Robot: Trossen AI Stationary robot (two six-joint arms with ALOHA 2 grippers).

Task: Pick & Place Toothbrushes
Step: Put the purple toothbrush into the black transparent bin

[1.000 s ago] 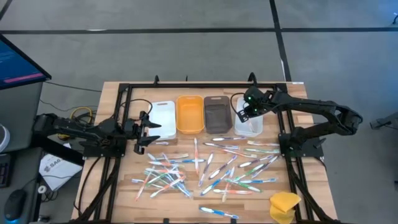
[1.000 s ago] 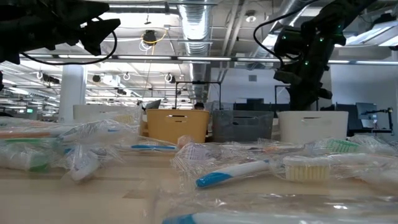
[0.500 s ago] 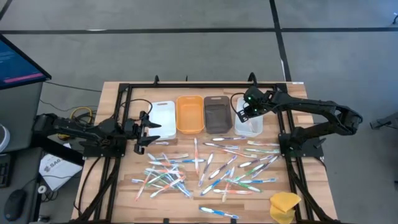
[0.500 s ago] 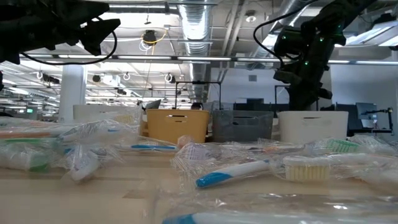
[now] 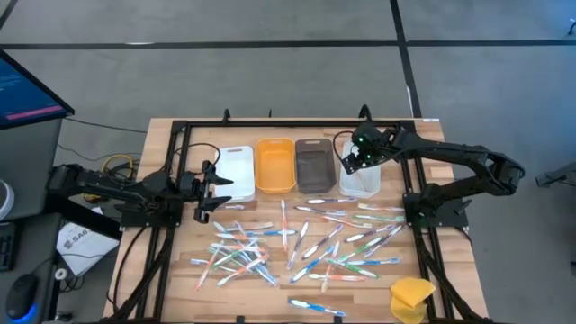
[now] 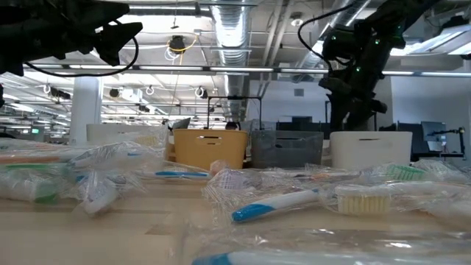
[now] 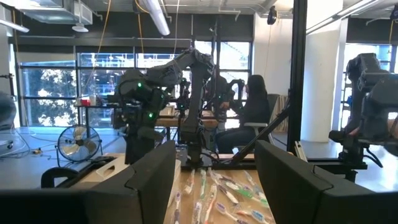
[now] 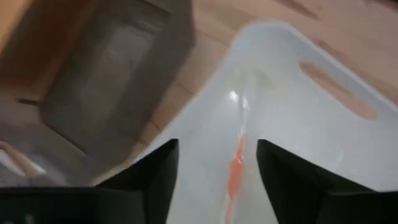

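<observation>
Wooden tabletop (image 5: 180,270) carries a row of four small bins along its far edge, with dozens of wrapped toothbrushes (image 5: 306,247) scattered loose on the near half, waiting to be sorted, probably by handle colour. They lie flat at all angles, most slanting or running roughly across the table.

Above the clear bin (image 5: 364,184) at the right end of the row hangs the right gripper (image 5: 355,162), its fingers (image 8: 152,177) spread wide with nothing between them. It sits directly over that bin because this looks like the drop point. Down inside lies an orange-handled toothbrush (image 8: 235,174), flat on the bottom, its long axis running along the bin's length, in line with the gap between the fingers; which end bears the bristles I cannot tell.

Next to it stand the grey bin (image 5: 314,166), the orange bin (image 5: 274,165) and the white bin (image 5: 237,168). The left gripper (image 5: 209,191) waits at the table's left side beside the white bin, its fingers (image 7: 146,177) also wide apart and empty.
</observation>
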